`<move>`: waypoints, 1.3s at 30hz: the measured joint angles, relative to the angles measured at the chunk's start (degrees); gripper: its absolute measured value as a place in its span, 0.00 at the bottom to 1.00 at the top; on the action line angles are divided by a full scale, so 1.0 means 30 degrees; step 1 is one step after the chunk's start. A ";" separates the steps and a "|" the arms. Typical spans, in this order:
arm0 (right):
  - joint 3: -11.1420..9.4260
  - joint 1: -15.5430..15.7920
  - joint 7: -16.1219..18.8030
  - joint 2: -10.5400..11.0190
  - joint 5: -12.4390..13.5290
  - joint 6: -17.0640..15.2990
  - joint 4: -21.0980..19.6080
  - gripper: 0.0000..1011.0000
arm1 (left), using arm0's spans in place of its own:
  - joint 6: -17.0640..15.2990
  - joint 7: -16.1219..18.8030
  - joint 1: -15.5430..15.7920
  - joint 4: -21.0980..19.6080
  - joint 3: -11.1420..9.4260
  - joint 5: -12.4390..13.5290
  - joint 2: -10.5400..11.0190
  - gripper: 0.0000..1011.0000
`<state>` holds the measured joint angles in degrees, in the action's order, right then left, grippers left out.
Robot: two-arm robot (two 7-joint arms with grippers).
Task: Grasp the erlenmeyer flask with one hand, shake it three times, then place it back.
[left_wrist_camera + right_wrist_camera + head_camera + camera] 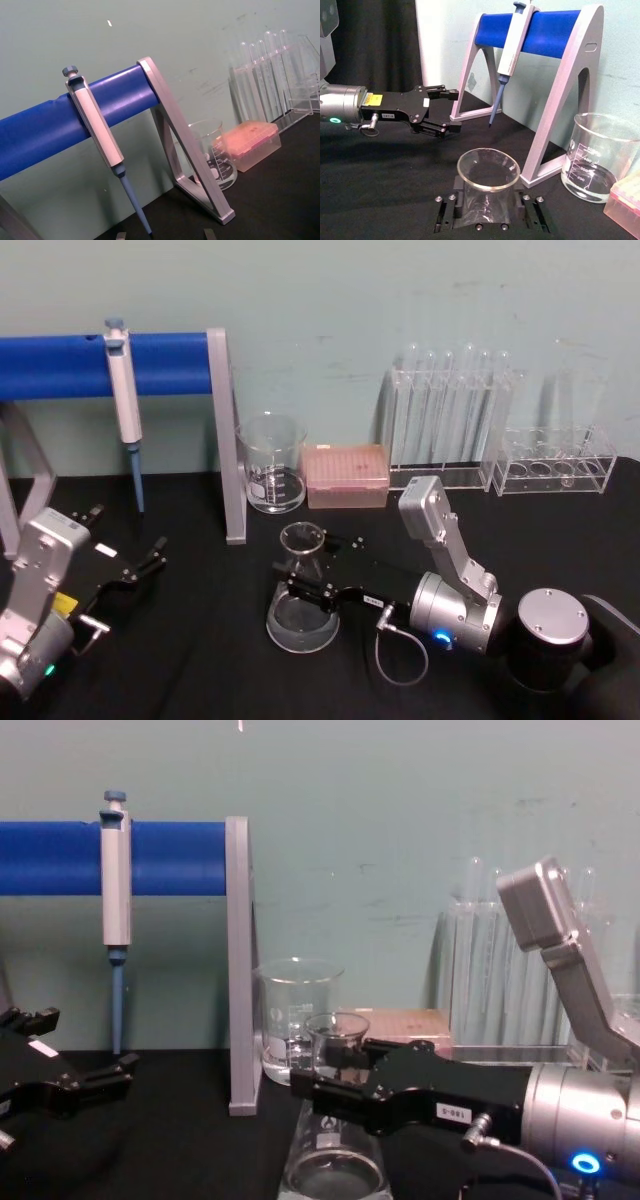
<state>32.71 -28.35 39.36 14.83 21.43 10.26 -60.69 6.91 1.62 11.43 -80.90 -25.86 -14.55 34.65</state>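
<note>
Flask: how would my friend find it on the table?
Find the big blue bar on grey legs. In front of its right leg stands the flask, the right pincer around its neck. Unlike the straight cup behind it, it widens to a round bottom.

Black right gripper [308,566], silver blue-ringed wrist [447,610]
</note>
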 joint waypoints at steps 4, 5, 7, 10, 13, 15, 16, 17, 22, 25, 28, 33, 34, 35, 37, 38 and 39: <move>0.0000 0.0000 0.0007 0.0000 0.0012 0.0000 -0.0004 0.48 | 0.0000 0.0000 0.0000 0.0000 0.0000 -0.0001 0.0000 0.99; 0.0000 -0.0001 0.0007 -0.0001 0.0015 0.0000 -0.0004 0.46 | -0.0001 0.0000 0.0000 0.0000 0.0000 -0.0001 0.0000 0.99; 0.0000 -0.0001 0.0007 -0.0002 0.0018 0.0001 -0.0005 0.45 | 0.0000 0.0000 0.0000 0.0000 0.0001 0.0000 0.0000 0.99; 0.0000 0.0000 0.0006 -0.0001 0.0018 0.0000 -0.0005 0.45 | -0.0001 0.0000 0.0000 0.0001 0.0000 -0.0001 0.0000 0.99; 0.0000 -0.0001 0.0003 -0.0001 0.0018 0.0000 -0.0005 0.45 | 0.0000 0.0000 0.0001 0.0000 0.0000 -0.0001 0.0000 0.99; 0.0000 -0.0001 0.0002 -0.0001 0.0018 0.0001 -0.0005 0.45 | -0.0001 0.0000 0.0000 0.0000 0.0000 0.0000 0.0000 0.99; 0.0000 -0.0001 0.0002 -0.0001 0.0018 0.0000 -0.0005 0.45 | 0.0000 0.0000 -0.0001 0.0000 0.0000 0.0000 0.0000 0.99; 0.0000 -0.0001 0.0001 -0.0001 0.0018 0.0000 -0.0005 0.45 | 0.0000 0.0000 -0.0001 0.0000 0.0000 0.0000 0.0000 0.99; 0.0001 -0.0002 -0.0005 0.0000 0.0018 0.0001 -0.0004 0.45 | 0.0000 0.0000 0.0000 0.0001 0.0000 0.0000 0.0000 0.99; -0.0028 0.0029 -0.0019 0.0008 0.0025 -0.0006 -0.0029 0.45 | 0.0000 0.0000 0.0000 0.0000 0.0001 0.0000 0.0000 0.99; -0.0133 0.0063 0.0001 0.0002 0.0181 -0.0074 -0.0079 0.45 | -0.0001 0.0000 0.0000 0.0000 0.0001 0.0000 0.0000 0.99; -0.0302 0.0138 0.0093 -0.0104 0.0554 -0.0106 -0.0305 0.45 | 0.0000 0.0000 0.0000 -0.0001 0.0001 0.0001 0.0000 0.99; -0.0339 0.0161 0.0090 -0.0116 0.0613 -0.0108 -0.0383 0.45 | -0.0001 0.0000 0.0000 0.0000 0.0001 0.0001 0.0000 0.99; -0.0415 0.0207 0.0059 -0.0135 0.0729 -0.0111 -0.0570 0.45 | -0.0001 0.0000 0.0000 0.0000 0.0000 0.0000 0.0000 0.99; -0.0502 0.0282 -0.0034 -0.0130 0.0823 -0.0112 -0.0834 0.45 | 0.0000 0.0000 0.0000 0.0000 0.0001 0.0000 0.0000 0.99; -0.0543 0.0320 -0.0102 -0.0123 0.0867 -0.0111 -0.0975 0.45 | -0.0001 0.0000 0.0000 0.0000 0.0001 0.0000 0.0000 0.99; -0.0639 0.0420 -0.0276 -0.0085 0.0932 -0.0126 -0.1310 0.45 | -0.0001 0.0000 0.0001 0.0000 0.0000 -0.0001 0.0000 0.99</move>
<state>30.80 -27.09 38.53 14.58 24.22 9.88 -64.62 6.91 1.62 11.43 -80.90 -25.86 -14.55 34.65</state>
